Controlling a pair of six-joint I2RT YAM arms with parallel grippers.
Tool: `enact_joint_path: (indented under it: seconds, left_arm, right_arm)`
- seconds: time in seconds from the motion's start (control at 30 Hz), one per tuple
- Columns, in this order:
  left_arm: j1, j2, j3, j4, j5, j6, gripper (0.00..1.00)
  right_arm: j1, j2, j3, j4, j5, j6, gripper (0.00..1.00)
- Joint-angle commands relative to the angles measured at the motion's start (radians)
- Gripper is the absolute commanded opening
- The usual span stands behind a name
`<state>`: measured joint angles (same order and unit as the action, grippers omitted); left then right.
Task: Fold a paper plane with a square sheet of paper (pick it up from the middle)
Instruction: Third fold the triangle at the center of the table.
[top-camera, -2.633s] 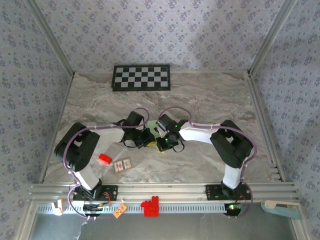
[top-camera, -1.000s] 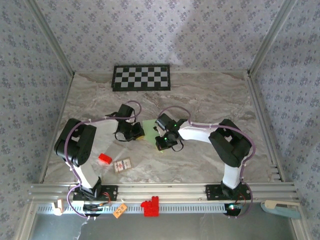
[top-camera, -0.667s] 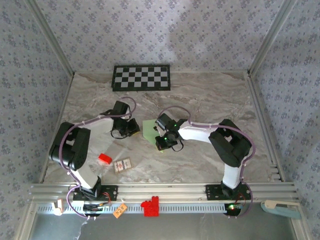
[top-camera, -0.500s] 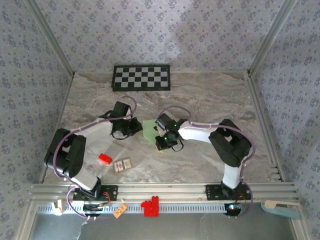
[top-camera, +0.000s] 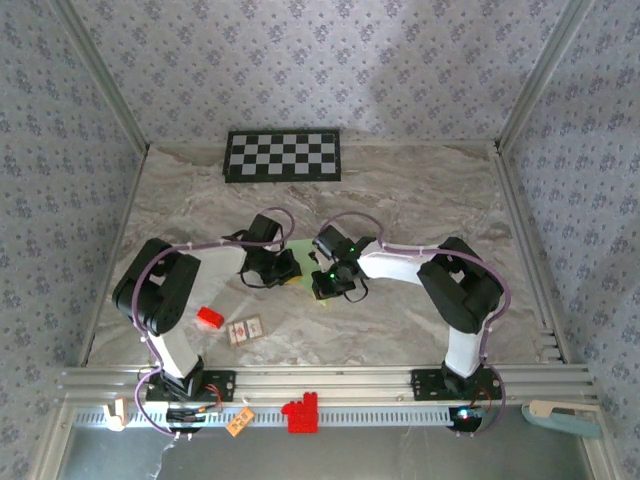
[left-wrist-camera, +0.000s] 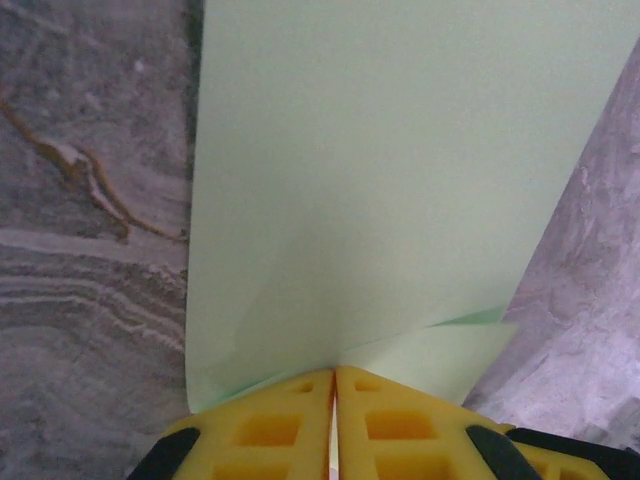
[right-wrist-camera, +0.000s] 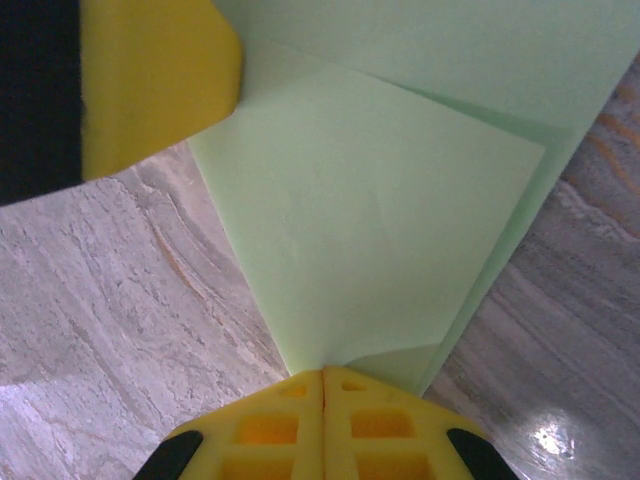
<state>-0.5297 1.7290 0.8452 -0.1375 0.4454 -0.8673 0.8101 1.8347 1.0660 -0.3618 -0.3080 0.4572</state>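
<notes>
Crease step | square sheet of paper (left-wrist-camera: 400, 150) lies flat mid-frame in top view, one corner folded over | left gripper (left-wrist-camera: 334, 390) and right gripper (right-wrist-camera: 323, 390) both closed, tips at sheet's edge | I'd anchor with one tip and drag the other slowly along the fold.

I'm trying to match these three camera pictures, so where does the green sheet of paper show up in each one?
Top external: the square sheet of paper is a small green patch near picture centre.
Left wrist: the sheet fills the upper middle, above the left gripper.
Right wrist: the sheet spreads from centre to top right, above the right gripper.
Shared landmark: the grey marble table beside the sheet.
</notes>
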Motion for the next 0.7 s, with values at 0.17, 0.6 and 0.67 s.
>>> enact_joint_path:
  seconds: [0.17,0.6,0.67]
  left_arm:
    - [0.02,0.059,0.018,-0.103,-0.11,0.053,0.09]
    - [0.011,0.116,0.054,-0.164,-0.08,0.026,0.05]
    - [0.011,0.116,0.051,-0.165,-0.08,0.026,0.05]
  right_arm:
    - [-0.032,0.007,-0.027,-0.073,0.035,-0.014,0.07]
    - [-0.032,0.041,0.095,0.034,-0.073,0.003,0.05]
    - [-0.034,0.056,0.106,0.039,-0.075,0.006,0.04]
